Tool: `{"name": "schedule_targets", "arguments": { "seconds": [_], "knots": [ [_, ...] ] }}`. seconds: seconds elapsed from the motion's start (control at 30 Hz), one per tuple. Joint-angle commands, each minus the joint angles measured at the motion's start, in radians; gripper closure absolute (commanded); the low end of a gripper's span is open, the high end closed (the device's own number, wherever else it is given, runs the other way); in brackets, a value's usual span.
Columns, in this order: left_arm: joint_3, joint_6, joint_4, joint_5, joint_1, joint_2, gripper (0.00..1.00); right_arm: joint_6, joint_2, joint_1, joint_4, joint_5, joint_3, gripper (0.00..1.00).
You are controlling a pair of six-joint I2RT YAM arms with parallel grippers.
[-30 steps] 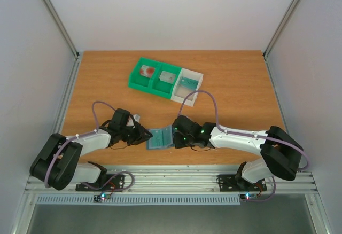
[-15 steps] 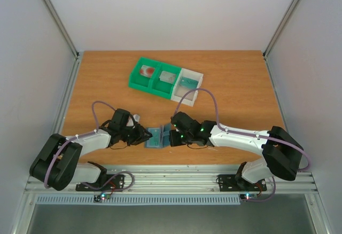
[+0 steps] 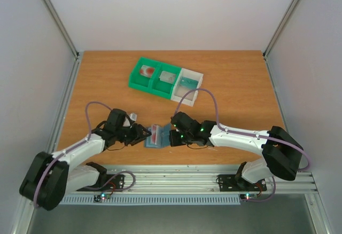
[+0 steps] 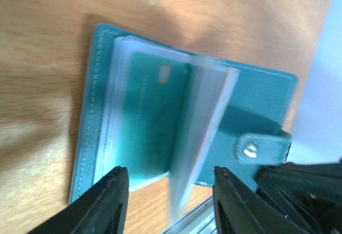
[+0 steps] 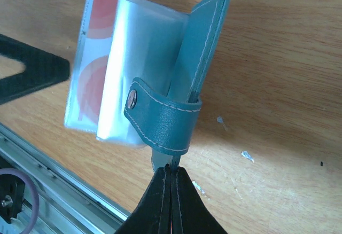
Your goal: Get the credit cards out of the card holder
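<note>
The dark teal card holder lies open near the table's front edge between both grippers. In the left wrist view the card holder shows a teal-green card in a clear sleeve, with one sleeve page standing up, blurred. My left gripper is open, its jaws either side of that page's near edge, not touching. My right gripper is shut on the holder's cover, holding it raised by the strap. A white-and-red card shows inside the sleeves.
A green-and-white bin tray stands mid-table behind the holder. It holds a red-marked card, a grey card and a teal card, one per compartment. The metal rail runs just in front of the holder.
The right gripper has raised the holder's right cover. A sleeve page has flipped up and a red-and-white card now shows. The left arm has shifted, its gripper staying at the holder's left edge.
</note>
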Motion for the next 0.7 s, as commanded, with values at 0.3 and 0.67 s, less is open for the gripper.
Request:
{"name": "schedule_targets", "arguments": {
  "seconds": [0.3,0.67],
  "knots": [
    [0.081,-0.025,-0.055,-0.010,-0.004,-0.162,0.44,-0.015,-0.002,0.002,-0.005,0.037,0.006,0.99],
    [0.024,-0.099,0.335,0.081,-0.004,0.066,0.37,-0.036,0.000,0.002,0.011,0.054,-0.017,0.99]
  ]
}}
